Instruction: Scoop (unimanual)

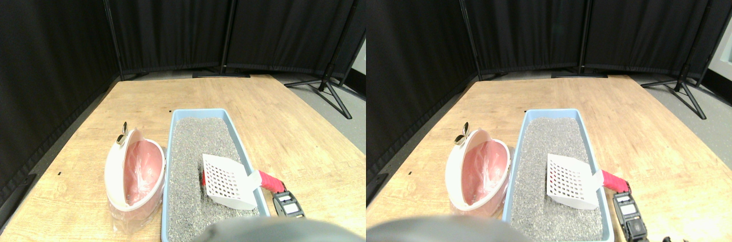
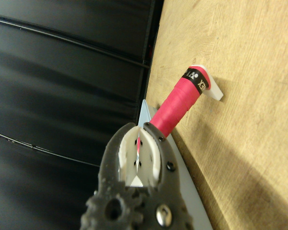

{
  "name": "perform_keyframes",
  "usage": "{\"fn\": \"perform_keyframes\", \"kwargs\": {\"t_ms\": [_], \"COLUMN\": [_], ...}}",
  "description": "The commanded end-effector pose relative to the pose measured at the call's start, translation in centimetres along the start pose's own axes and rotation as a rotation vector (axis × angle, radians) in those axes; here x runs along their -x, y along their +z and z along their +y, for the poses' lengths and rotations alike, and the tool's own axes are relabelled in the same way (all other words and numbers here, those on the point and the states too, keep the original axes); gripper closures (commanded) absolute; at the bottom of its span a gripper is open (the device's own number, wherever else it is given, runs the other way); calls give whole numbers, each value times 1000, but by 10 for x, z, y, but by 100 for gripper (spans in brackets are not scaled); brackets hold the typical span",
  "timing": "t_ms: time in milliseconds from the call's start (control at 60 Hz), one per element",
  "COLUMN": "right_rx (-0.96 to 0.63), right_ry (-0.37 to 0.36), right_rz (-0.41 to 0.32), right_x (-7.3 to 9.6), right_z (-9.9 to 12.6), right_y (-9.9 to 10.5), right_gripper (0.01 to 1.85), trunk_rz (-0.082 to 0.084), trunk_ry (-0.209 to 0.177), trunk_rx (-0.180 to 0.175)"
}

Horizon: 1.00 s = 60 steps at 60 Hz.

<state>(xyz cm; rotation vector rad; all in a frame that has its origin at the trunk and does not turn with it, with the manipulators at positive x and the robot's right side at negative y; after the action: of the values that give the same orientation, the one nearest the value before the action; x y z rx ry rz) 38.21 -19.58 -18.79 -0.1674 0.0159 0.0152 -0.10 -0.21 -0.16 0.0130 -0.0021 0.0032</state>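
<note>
On the wooden counter [image 1: 297,133], your slotted scoop [image 1: 229,180] rests in the litter tray [image 1: 243,145], pink handle [image 1: 271,182] unheld beside the right hand [image 1: 281,194]; tilt carelessly and litter may miss the pink-lined bin [image 1: 135,176].

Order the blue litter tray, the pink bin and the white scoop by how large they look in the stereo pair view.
1. Blue litter tray
2. Pink bin
3. White scoop

The tray looks clearly largest and the scoop clearly smallest.
</note>
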Motion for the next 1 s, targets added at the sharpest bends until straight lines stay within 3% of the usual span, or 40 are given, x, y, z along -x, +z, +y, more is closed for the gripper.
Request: {"fn": "perform_keyframes", "kwargs": {"t_ms": [17, 383, 583, 767, 1000], "right_rx": [13, -36, -121, -182, -202], "right_ry": [-8, 13, 44, 34, 30], "right_rz": [-38, -69, -101, -72, -63], "right_x": [-1, -3, -7, -13, -25], "right_z": [-1, -2, -2, 0, 2], "right_y": [8, 8, 6, 3, -2], "right_gripper": [145, 145, 117, 98, 93], "trunk_rz": [-1, 4, 11, 11, 16], "trunk_ry": [6, 3, 0, 1, 2], "trunk_rx": [7, 8, 9, 10, 11]}}
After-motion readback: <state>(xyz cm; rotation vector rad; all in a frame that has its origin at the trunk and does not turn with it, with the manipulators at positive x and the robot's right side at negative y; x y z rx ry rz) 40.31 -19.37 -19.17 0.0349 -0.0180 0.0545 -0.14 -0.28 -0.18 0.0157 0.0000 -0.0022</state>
